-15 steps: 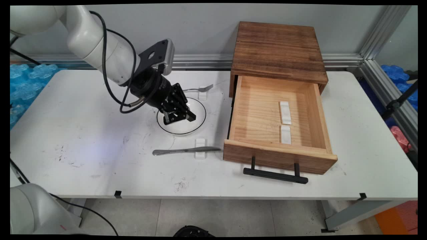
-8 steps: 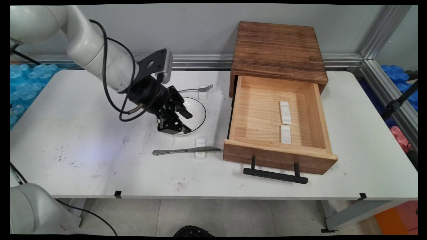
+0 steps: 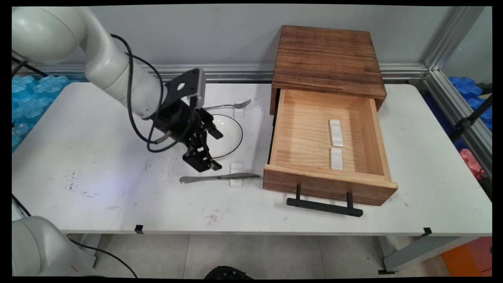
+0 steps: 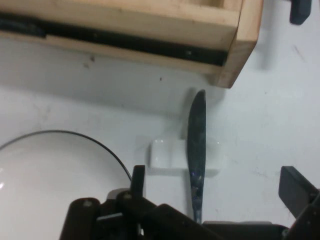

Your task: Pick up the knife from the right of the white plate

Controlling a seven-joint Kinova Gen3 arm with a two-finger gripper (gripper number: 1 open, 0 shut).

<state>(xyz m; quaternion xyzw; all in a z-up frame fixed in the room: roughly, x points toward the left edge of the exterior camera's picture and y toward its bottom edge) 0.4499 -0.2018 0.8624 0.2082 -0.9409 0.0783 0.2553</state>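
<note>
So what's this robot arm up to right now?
The arm's open gripper holds nothing. It has moved off the black-rimmed white plate toward the butter knife, which lies across a small white rest beside the open wooden drawer. A fork lies on another rest behind the plate.

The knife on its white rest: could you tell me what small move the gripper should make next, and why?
Probably a short descent. In the hand view the open gripper already straddles the knife lying across its white rest, handle between the fingers; in the main view it hangs well above the table, by the plate's front edge.
</note>
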